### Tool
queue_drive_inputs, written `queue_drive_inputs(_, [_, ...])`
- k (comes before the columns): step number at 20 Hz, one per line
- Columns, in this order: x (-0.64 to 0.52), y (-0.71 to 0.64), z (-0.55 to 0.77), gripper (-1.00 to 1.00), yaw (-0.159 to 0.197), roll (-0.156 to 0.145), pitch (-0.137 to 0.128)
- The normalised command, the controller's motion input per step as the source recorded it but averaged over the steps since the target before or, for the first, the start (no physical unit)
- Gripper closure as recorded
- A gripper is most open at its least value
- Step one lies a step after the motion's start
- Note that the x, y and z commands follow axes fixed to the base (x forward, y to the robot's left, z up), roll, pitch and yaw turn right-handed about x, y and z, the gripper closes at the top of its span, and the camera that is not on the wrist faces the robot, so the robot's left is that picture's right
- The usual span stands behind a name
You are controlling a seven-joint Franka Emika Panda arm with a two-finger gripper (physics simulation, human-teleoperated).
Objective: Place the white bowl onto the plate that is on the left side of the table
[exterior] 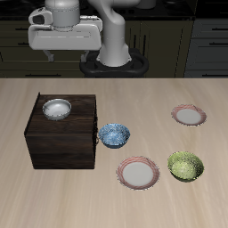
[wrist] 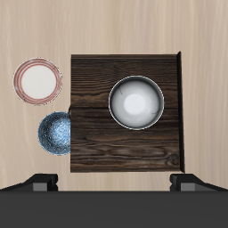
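The white bowl [exterior: 56, 109] sits upright on top of the dark brown wooden box [exterior: 62, 142]; in the wrist view the bowl [wrist: 135, 101] shows its pale shiny inside. My gripper [exterior: 65, 53] hangs high above the box and bowl, open and empty; its two fingertips [wrist: 40, 183] stand wide apart, with the gripper [wrist: 116, 187] well clear of the bowl. The plate on the left side of the table [exterior: 189, 114], white with a pinkish-red rim, lies empty far from the box.
A look-alike plate [exterior: 139, 173] lies nearer the table's front edge; it also shows in the wrist view [wrist: 38, 81]. A blue-patterned bowl [exterior: 114, 134] stands beside the box. A green bowl [exterior: 185, 165] stands beside the nearer plate.
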Motion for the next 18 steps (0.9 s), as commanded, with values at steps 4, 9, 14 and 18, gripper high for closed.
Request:
queue_drive_inputs(4, [0.17,-0.18,-0.02,-1.00,0.006,-0.012,-0.001])
queue_drive_inputs(9, [0.18,-0.15,-0.10,-1.00,-0.005,-0.017,0.018])
queue_drive_inputs(14, [0.15,-0.11,-0.08,-1.00,-0.010,-0.014,0.010])
queue_drive_inputs(18, [0.19,-0.19,-0.01,-1.00,-0.013,-0.033,-0.002])
